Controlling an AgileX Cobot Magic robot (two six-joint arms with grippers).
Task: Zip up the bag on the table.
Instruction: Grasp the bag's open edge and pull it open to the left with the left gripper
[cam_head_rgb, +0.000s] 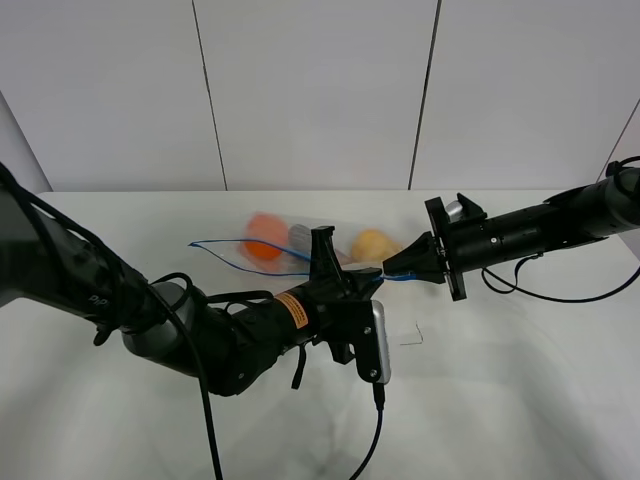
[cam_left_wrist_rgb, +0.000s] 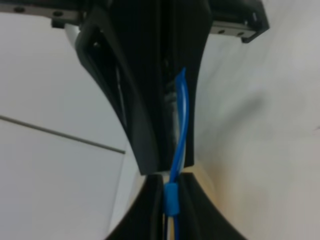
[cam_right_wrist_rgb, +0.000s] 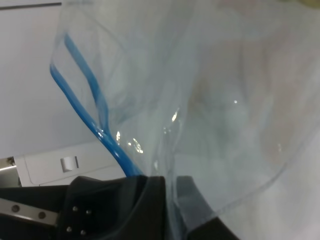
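Closest to me, over the white table, my left gripper is pinched tight on the bag's blue zip strip. My right gripper squeezes the same strip and the clear plastic, tip to tip with the left one. The bag is behind them near the table's middle, its blue lines apart on the left, with an orange, a blurry purple thing and a yellow fruit inside.
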